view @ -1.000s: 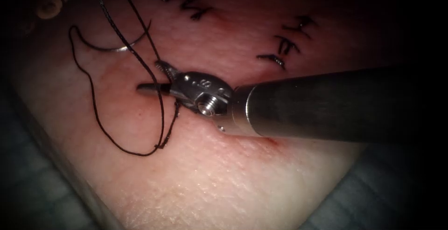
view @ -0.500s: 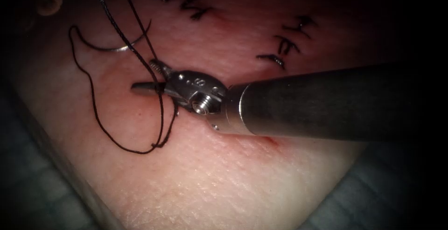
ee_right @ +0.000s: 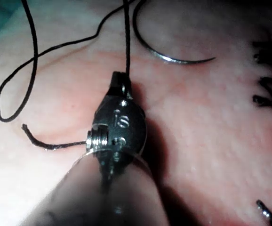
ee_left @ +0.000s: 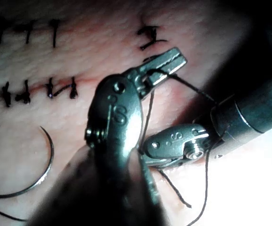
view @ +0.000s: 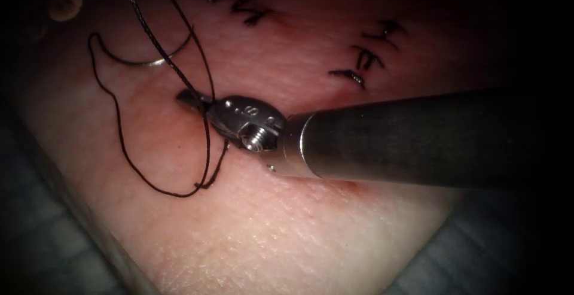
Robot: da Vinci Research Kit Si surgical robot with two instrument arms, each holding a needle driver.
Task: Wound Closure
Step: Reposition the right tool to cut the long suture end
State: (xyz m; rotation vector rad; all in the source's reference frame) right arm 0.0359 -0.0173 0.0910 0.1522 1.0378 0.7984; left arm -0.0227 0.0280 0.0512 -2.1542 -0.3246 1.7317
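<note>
Gripping the thread (view: 206,133), the right tool (view: 192,98) marked "S" lay near the loose needle (view: 146,60); the left tool (ee_left: 166,63) apparently pinched thread too.

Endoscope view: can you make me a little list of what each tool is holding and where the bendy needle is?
Right tool: fingers shut on the thread
Left tool: fingers shut on the thread
Needle: held by neither tool; lies loose on top of the tissue, left of the stitches
Loose end: a cut end of thread lies on the tissue by the right tool
</note>
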